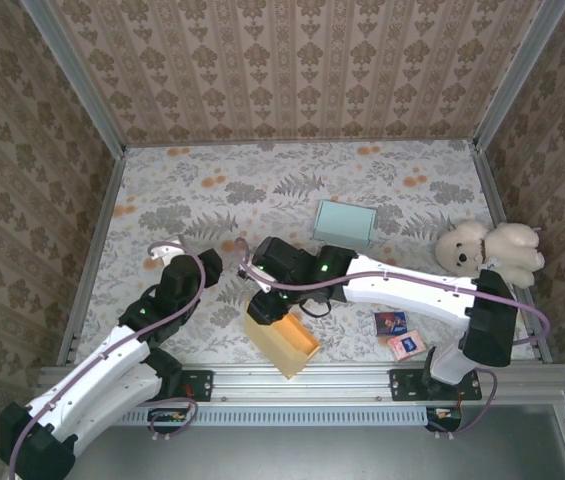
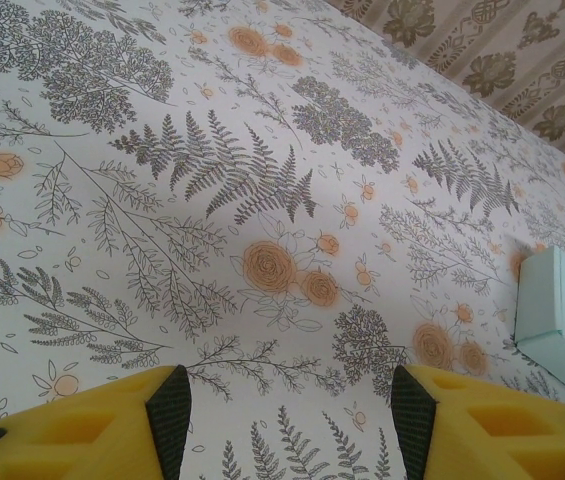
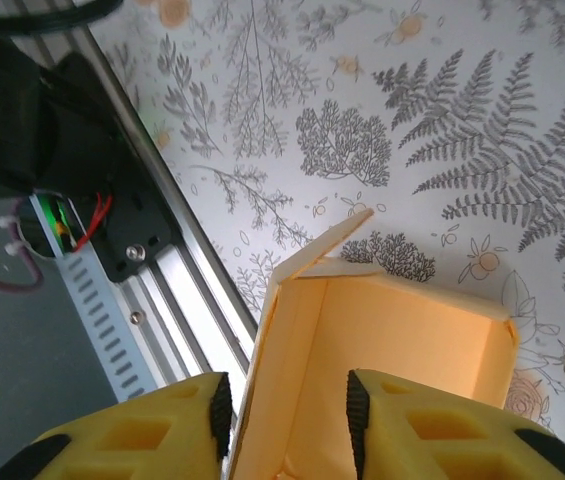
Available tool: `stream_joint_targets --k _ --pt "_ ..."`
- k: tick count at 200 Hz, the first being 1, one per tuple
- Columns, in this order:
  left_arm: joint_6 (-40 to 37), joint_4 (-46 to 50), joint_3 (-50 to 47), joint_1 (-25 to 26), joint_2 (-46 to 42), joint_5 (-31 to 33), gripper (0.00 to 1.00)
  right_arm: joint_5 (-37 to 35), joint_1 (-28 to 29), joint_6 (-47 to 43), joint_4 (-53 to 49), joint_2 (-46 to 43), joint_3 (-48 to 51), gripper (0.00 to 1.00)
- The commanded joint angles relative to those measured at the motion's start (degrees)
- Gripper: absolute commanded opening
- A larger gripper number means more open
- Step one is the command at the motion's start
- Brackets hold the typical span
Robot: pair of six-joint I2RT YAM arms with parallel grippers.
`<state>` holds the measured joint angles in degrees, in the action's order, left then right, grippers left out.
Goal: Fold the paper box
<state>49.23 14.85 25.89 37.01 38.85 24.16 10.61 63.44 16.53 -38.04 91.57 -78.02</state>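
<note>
a: floral tablecloth under patterned wallpaper walls. what's on the left?
b: left gripper hangs over bare cloth, jaws wide, nothing between them. looks parked out of the way, or waiting to brace the box.
a: and the paper box?
b: paper box is orange and open-topped, lying near the front rail between the two arm bases. walls are up and one flap at the far corner sticks out loose, so i'd say folding is part done.
a: right side?
b: right gripper reaches across from its base and sits at the box. fingers are part-way apart and straddle one side wall, one pad outside, the other inside. orange interior shows between the wall and the inner pad, so i read it as not pinching yet. probably lined up to grab that wall and crease or steady it.
a: anything else?
b: further right and well apart: a teal box mid-table, two small cards by the right arm, and a plush bear at the right edge. none look involved.
</note>
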Motion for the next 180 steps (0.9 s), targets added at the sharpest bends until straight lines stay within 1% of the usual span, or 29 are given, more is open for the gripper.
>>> stream_joint_targets --k 1,24,46,52,74,89,94,102,112,117,127,134,157,170,180 --pt "-1.2 1.7 -1.1 -0.4 -1.2 -0.3 0.59 0.6 0.4 -0.7 -2.3 2.0 -2.7 0.29" --pt "-1.4 2.0 -1.2 -0.4 -1.5 -0.2 0.59 -1.5 0.4 -0.2 -2.4 3.1 -3.7 0.1" --pt "-1.5 2.4 -1.3 -0.5 -1.9 -0.1 0.59 -4.9 0.0 1.7 -0.9 2.0 -3.4 0.03" --pt "-1.5 2.5 -1.3 -0.5 -2.1 0.0 0.59 -5.8 -0.3 2.8 0.1 1.3 -3.0 0.0" --pt "-1.8 3.1 -1.4 -0.5 -2.7 0.4 0.59 -12.3 -2.5 10.3 6.7 -4.0 2.3 0.0" --pt "-1.9 3.3 -1.4 -0.6 -3.2 0.2 0.59 -17.9 -3.7 15.2 16.3 -9.0 8.9 0.0" --pt "-1.9 3.4 -1.5 -0.5 -3.4 0.1 0.59 -20.7 -3.8 16.9 19.1 -10.9 11.0 0.0" --pt "-2.1 3.4 -1.6 -0.6 -3.5 0.0 0.59 -27.5 -3.8 22.0 20.9 -13.7 13.4 0.0" --pt "-2.2 3.4 -1.5 -0.6 -3.6 -0.2 0.59 -36.9 -3.8 31.7 18.8 -16.0 14.5 0.0" --pt "-2.3 3.6 -1.5 -0.7 -3.6 -0.4 0.59 -42.4 -3.6 38.3 15.6 -16.7 14.6 0.0" --pt "-2.5 3.5 -1.7 -0.7 -3.5 -0.6 0.59 -48.5 -3.9 52.5 7.8 -18.2 14.1 0.0" --pt "-2.6 3.4 -1.7 -0.7 -3.5 -0.8 0.59 -50.7 -3.9 59.1 3.9 -19.4 14.4 0.0" --pt "-2.6 2.8 -1.9 -0.7 -3.2 -1.6 0.59 -54.6 -3.8 78.4 1.1 -23.4 18.5 0.0" --pt "-2.6 2.5 -1.9 -0.7 -2.8 -2.2 0.59 -56.0 -3.8 86.7 2.1 -25.0 21.0 0.0" --pt "-2.7 2.2 -1.8 -0.8 -2.3 -2.6 0.58 -57.5 -3.8 90.4 2.9 -25.1 21.6 0.0"
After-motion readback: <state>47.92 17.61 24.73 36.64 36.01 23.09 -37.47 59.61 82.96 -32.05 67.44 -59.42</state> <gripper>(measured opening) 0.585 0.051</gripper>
